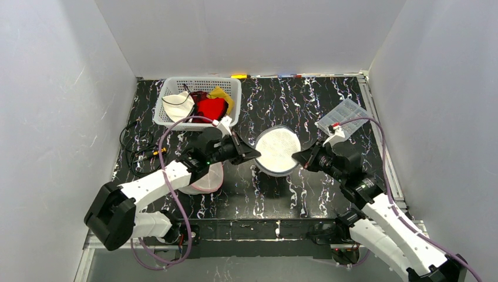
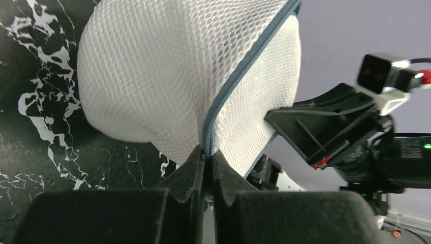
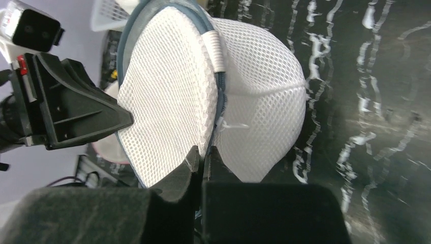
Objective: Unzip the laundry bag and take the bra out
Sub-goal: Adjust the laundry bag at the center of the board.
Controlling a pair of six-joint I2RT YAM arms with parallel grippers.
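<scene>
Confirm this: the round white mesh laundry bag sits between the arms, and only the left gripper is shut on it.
Not only the left gripper: the right gripper is shut on the round white mesh laundry bag too, as the right wrist view shows.

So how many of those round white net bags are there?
2. One round white mesh laundry bag is held up mid-table, pinched from both sides by the jaws; a second, pinkish one lies under the left arm. The white plastic basket may hide more.
</scene>
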